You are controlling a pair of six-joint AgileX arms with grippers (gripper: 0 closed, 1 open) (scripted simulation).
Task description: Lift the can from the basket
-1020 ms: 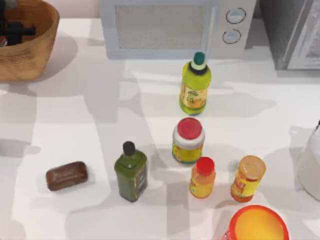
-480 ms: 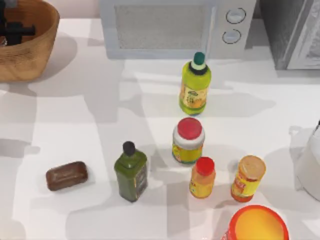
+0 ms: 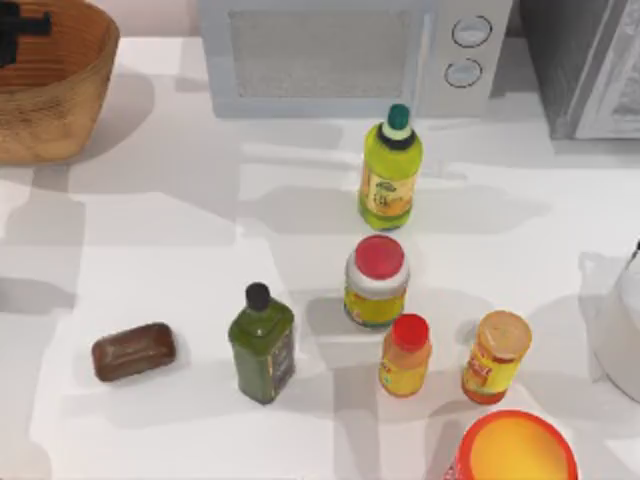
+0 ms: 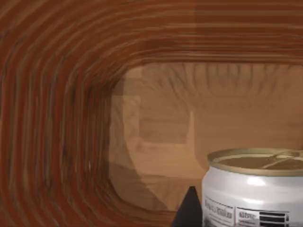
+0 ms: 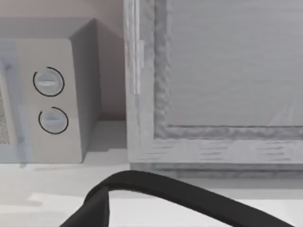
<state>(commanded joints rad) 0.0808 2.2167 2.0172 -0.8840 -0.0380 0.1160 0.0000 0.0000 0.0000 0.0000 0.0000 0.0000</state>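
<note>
Basket [image 4: 61,118]: woven wicker, orange-brown, ribbed and matt along the walls, smoother on the floor. Can [image 4: 253,194]: shiny metal body with a printed paper-like label and a pale gold, brushed-looking top. Table [image 3: 180,220]: smooth, white, matt; microwave [image 3: 340,55] casing: pale grey, smooth.

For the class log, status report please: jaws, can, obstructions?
Left gripper inside woven orange-brown wicker basket. Short metal can with cream-gold top beside one fingertip; grasp unconfirmed. Nothing seen blocking.
</note>
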